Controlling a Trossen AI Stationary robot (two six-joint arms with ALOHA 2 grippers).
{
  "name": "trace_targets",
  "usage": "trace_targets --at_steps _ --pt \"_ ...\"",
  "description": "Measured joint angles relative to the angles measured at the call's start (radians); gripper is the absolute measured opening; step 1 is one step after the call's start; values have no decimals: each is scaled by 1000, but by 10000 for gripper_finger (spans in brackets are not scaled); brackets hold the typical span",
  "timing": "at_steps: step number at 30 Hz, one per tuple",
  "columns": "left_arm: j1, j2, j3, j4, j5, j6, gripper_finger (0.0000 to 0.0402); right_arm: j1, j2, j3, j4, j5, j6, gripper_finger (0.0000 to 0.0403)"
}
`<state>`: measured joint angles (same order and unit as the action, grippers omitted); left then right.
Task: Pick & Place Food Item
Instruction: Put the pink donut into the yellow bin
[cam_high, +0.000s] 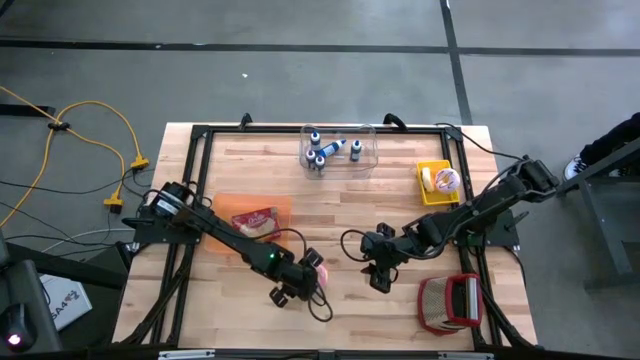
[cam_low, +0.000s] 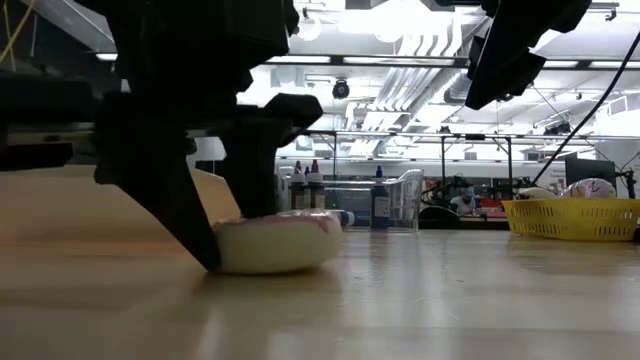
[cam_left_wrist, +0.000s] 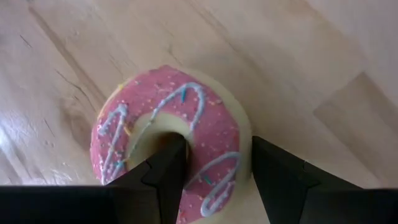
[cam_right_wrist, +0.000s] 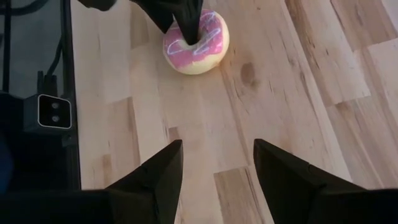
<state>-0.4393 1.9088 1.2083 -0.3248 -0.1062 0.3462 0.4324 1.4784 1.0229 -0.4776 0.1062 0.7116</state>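
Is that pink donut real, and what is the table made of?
The pink-iced donut with blue squiggles looks like a toy, perhaps plastic or foam: its cream sides are smooth and even, but I can't be sure. The light wooden table looks like joined planks, with grain and seams showing.

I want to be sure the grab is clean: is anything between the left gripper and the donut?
Nothing visible. The left gripper is open, one finger in the donut hole, the other outside its rim.
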Motion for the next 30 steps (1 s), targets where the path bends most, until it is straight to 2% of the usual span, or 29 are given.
trace_targets --at_steps 6,18,21,30 --pt "0 1 0 -3 -4 -2 163 0 0 0 3 0 0 183" --pt "0 -1 -1 -4 -22 -2 97 0 0 0 4 0 1 183" --pt "-5 -7 -1 -12 -101 -2 95 0 0 0 11 1 1 183" --pt "-35 -63 1 24 -461 35 95 -15 0 0 145 31 42 183"
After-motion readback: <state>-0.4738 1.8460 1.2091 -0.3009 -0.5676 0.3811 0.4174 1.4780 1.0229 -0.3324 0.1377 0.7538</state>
